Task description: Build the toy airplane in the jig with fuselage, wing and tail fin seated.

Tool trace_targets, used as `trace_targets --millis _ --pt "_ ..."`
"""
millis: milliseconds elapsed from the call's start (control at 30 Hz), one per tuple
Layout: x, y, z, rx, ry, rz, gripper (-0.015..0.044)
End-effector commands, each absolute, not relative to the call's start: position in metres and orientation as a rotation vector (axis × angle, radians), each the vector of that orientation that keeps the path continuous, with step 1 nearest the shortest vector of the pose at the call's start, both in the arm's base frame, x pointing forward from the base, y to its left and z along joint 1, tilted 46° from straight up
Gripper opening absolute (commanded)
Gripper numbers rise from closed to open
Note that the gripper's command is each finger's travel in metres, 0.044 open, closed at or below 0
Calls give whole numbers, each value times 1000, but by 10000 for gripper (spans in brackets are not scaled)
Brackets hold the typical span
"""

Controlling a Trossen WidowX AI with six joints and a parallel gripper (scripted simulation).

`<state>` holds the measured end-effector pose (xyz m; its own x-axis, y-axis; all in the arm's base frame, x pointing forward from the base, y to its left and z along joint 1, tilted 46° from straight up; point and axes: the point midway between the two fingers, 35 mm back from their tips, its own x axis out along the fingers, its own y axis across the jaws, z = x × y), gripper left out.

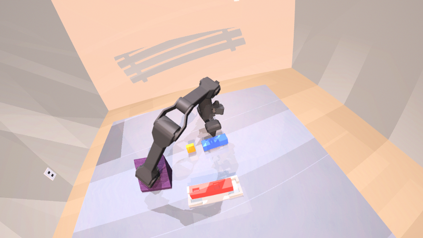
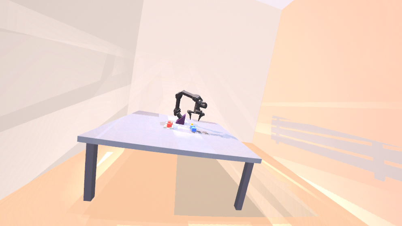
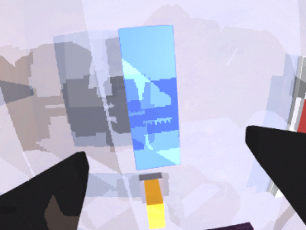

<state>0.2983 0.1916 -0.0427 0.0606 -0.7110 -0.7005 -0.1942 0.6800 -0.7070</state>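
Note:
The red fuselage [image 1: 207, 190] [image 2: 169, 124] [image 3: 303, 120] lies lengthwise in the white jig [image 1: 195, 204], its two sockets facing up and empty. Whether it sits fully down is hard to tell. The blue wing [image 1: 215, 143] [image 2: 193, 129] [image 3: 153, 99] lies on the table behind the jig in the top view; its tab is not visible. The yellow-orange tail fin [image 1: 190, 148] [image 2: 191, 124] [image 3: 154, 194] stands close by the wing's end. My gripper [image 2: 194, 120] [image 3: 169, 147] is open and empty, pointing down above the wing, with the wing and fin between its fingers in the wrist view.
The purple block [image 1: 168, 174] [image 2: 181, 121] under the arm's base stands left of the fin and jig in the top view. The grey table [image 1: 283, 183] [image 2: 146, 140] carries everything. Shadows of the arm cross its top.

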Motion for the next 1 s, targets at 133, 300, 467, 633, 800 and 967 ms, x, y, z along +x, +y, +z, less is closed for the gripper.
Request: trace_targets --millis 133,300,467,633,800,967 --pt "305 180 -57 -754 1485 -463 440" --pt "306 164 -72 -755 1484 -464 440" --pt "307 154 -82 -755 1484 -464 440" --pt "307 153 -83 -755 1484 -464 440" --pt "308 147 -89 -755 1484 -464 440" --pt "309 142 -95 -755 1483 -465 440"
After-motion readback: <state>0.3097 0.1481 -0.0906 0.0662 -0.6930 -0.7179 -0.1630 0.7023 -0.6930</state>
